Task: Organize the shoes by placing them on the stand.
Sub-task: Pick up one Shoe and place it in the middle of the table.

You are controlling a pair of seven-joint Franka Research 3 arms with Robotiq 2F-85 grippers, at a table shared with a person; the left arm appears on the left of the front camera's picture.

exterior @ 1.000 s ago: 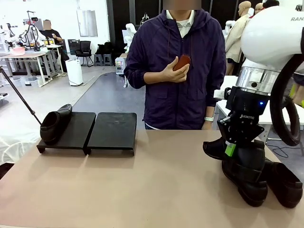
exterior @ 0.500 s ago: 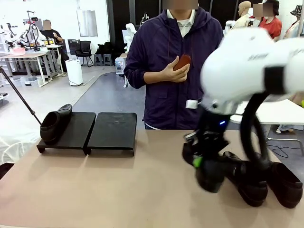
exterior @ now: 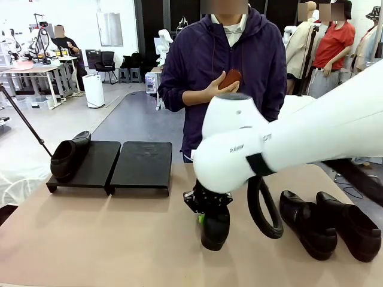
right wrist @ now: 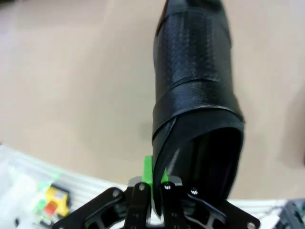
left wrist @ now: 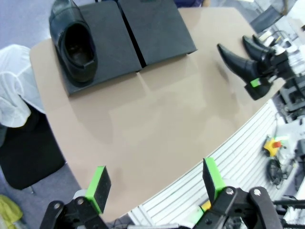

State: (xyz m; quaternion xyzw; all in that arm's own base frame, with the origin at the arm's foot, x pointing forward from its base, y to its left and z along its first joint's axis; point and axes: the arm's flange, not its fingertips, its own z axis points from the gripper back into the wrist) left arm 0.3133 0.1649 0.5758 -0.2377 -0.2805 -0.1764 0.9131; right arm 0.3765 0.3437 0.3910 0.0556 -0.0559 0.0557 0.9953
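My right gripper (exterior: 206, 214) is shut on the heel rim of a black shoe (exterior: 215, 230), held low over the middle of the table. In the right wrist view the same shoe (right wrist: 195, 95) points away from my right gripper (right wrist: 155, 183), its collar pinched between the pads. Two more shoes (exterior: 308, 224) (exterior: 350, 226) lie at the right. A further shoe (exterior: 69, 156) rests on the left platform of the stand (exterior: 142, 164). My left gripper (left wrist: 155, 183) hangs open high over the near table edge, with that shoe (left wrist: 76, 43) and the stand (left wrist: 157, 33) beyond it.
A person stands at the far side holding a small reddish-brown brush (exterior: 229, 78) at chest height. The right platform of the stand carries nothing. The tan tabletop (exterior: 96, 239) is bare between the stand and the held shoe.
My right arm has swung from the table's right side to the middle, carrying one shoe leftward away from the two others. The left gripper stays open.
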